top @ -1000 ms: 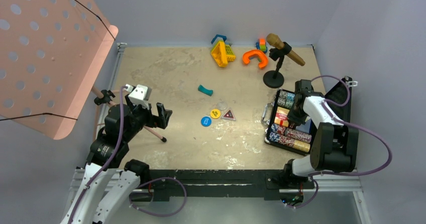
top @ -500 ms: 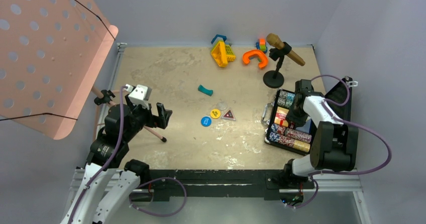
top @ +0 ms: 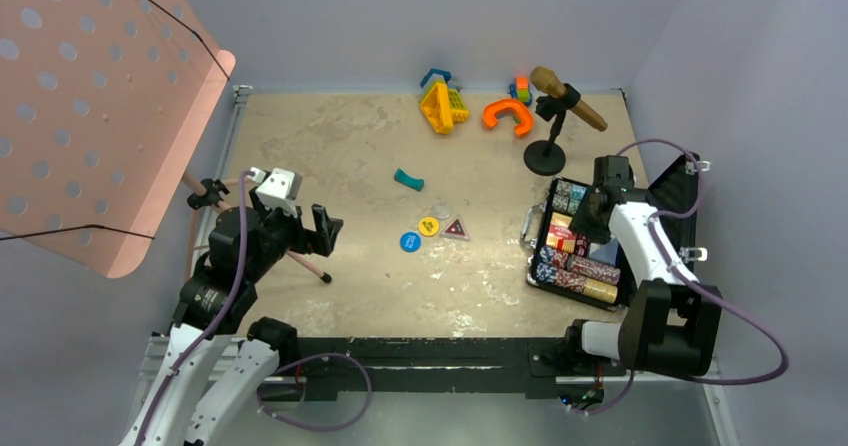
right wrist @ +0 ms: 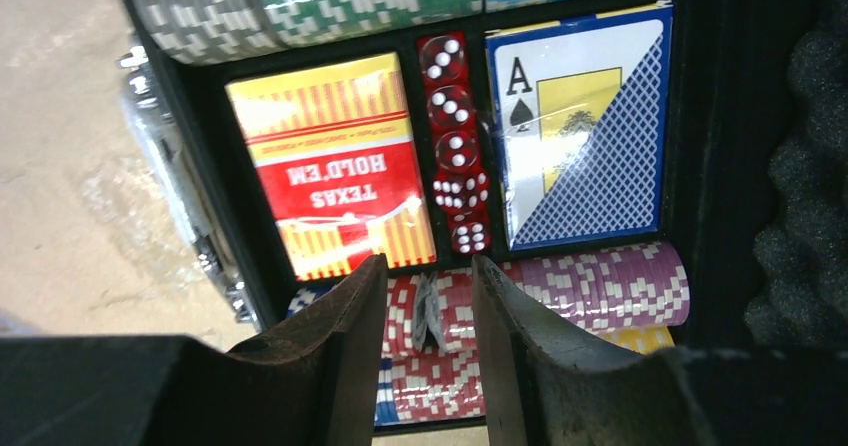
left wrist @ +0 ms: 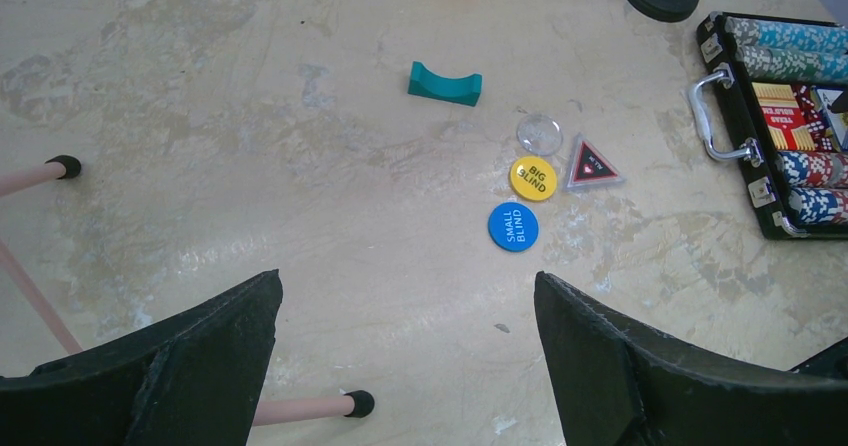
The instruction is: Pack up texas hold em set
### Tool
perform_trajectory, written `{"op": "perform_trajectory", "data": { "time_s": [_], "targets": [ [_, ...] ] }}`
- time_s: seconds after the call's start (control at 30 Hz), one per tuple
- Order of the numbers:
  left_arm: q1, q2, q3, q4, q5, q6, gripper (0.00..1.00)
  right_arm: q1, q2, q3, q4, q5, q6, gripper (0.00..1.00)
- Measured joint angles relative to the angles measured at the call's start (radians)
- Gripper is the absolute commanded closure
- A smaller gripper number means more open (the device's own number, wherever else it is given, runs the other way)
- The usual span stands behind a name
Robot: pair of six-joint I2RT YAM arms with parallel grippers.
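The black case (top: 541,228) lies open at the right, its foam lid (top: 682,188) standing at its right side. My right gripper (top: 587,214) hovers over the tray, jaws a narrow gap apart and holding nothing. In the right wrist view it (right wrist: 428,286) is above the red and white chip row (right wrist: 455,316), just below the red card deck (right wrist: 335,171) and the red dice (right wrist: 455,156). The blue token (left wrist: 513,226), yellow token (left wrist: 533,178) and triangular token (left wrist: 590,163) lie on the table left of the case. My left gripper (left wrist: 408,296) is wide open and empty, well short of them.
A clear disc (left wrist: 540,129) and a teal curved piece (left wrist: 445,82) lie near the tokens. A microphone stand (top: 546,154) is behind the case. Orange, yellow and blue toys (top: 445,104) sit at the back. A pink stand's legs (left wrist: 300,406) reach under my left gripper.
My right arm's elbow has moved toward the front and the wrist shifted slightly back, with the gripper still over the case. The left arm has not moved.
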Motion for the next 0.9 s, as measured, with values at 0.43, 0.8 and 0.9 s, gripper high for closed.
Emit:
{"op": "perform_trajectory", "data": {
  "time_s": [0.43, 0.8, 0.9],
  "targets": [
    [0.000, 0.038, 0.000, -0.010, -0.033, -0.005, 0.01, 0.267, -0.121, -0.001, 0.151, -0.145, -0.019, 0.64],
    [0.000, 0.045, 0.000, -0.031, -0.111, 0.000, 0.01, 0.626, 0.185, 0.104, 0.373, -0.187, -0.043, 0.62],
    [0.000, 0.051, 0.000, -0.036, -0.138, 0.001, 0.01, 0.705, 0.276, 0.164, 0.388, -0.170, -0.069, 0.60]
  ]
}}
